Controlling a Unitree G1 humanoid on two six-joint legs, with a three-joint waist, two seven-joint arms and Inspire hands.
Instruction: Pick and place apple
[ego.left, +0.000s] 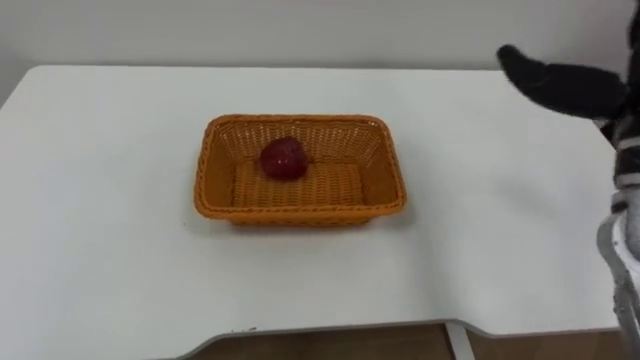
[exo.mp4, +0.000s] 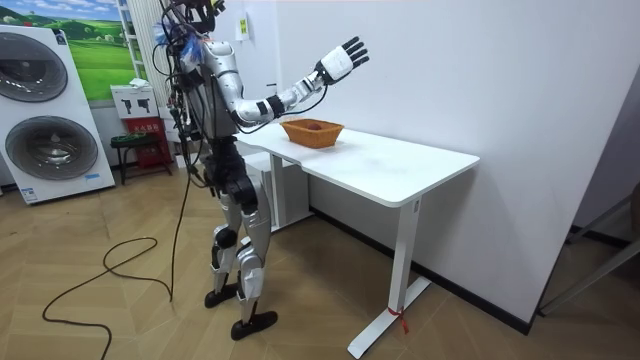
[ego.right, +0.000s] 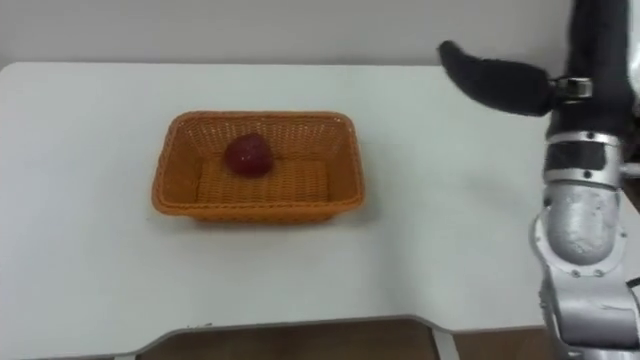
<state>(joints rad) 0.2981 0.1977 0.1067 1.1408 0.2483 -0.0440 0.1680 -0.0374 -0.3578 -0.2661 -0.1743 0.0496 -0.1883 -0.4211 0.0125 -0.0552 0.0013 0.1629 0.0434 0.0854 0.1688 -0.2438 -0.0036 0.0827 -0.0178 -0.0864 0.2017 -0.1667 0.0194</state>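
A dark red apple (ego.left: 284, 159) lies inside an orange wicker basket (ego.left: 300, 212), in its back left part. The basket stands in the middle of a white table (ego.left: 100, 200). My right hand (ego.left: 560, 80) is raised above the table's right side, well to the right of the basket and apart from it. Seen from the room, the right hand (exo.mp4: 340, 62) is held high over the table with its fingers straight and spread, holding nothing. I stand at the table's front edge.
The table's front edge (ego.left: 330, 328) runs close below the basket, and a white wall stands right behind the table. A washing machine (exo.mp4: 45, 110) and a small red stool (exo.mp4: 140, 140) stand at the room view's left, behind me.
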